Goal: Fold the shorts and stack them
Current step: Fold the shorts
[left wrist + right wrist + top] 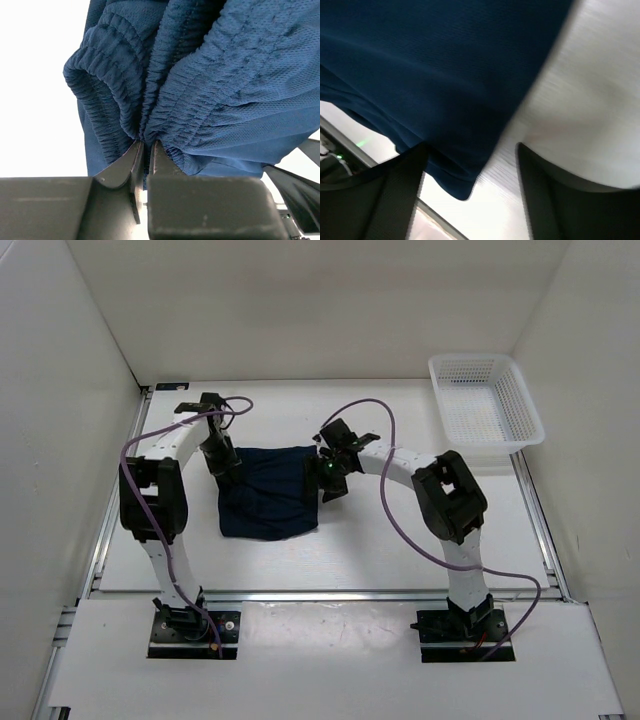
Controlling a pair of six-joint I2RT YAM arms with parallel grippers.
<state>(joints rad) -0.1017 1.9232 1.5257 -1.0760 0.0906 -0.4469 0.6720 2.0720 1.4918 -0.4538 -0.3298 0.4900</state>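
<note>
Flat white table [390, 545] enclosed by plain white walls [320, 300] on three sides, bright even light

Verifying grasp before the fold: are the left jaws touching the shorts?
Touching. The left wrist view shows it: the left jaws are closed on the gathered waistband of the shorts, with fabric pinched between them.

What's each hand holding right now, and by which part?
The left hand pinches the shorts at the gathered waistband. The right hand is open: a fabric edge lies between its fingers, unclamped.
</note>
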